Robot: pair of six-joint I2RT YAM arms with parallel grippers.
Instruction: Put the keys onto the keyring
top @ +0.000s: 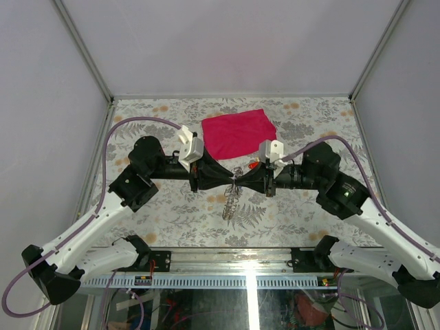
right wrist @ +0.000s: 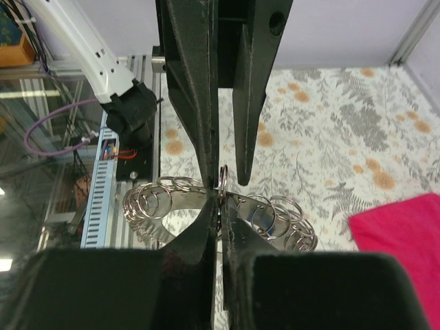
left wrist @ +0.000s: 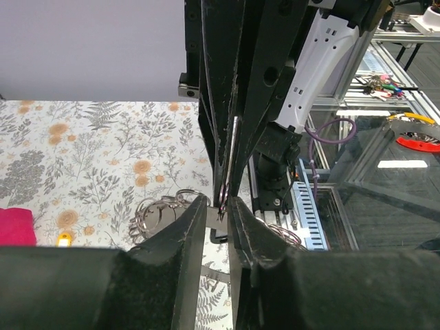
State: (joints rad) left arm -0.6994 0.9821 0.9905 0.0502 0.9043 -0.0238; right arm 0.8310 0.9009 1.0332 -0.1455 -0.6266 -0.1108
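My two grippers meet tip to tip over the middle of the table. My right gripper [top: 240,180] [right wrist: 218,189] is shut on the keyring [right wrist: 223,173], a thin silver ring seen edge-on [left wrist: 229,158]. The left gripper [top: 232,180] [left wrist: 218,203] faces it with its jaws a little apart. One left finger [right wrist: 196,89] touches the ring and the other stands clear of it. A bunch of flat silver keys [right wrist: 180,199] with several small rings [left wrist: 157,212] hangs below the fingertips [top: 232,203].
A red cloth [top: 238,133] [right wrist: 399,227] lies flat behind the grippers. A small orange object [left wrist: 63,238] sits near the cloth. Grey walls close in the flowered table [top: 309,220] on three sides, and a metal rail [top: 227,260] runs along its near edge.
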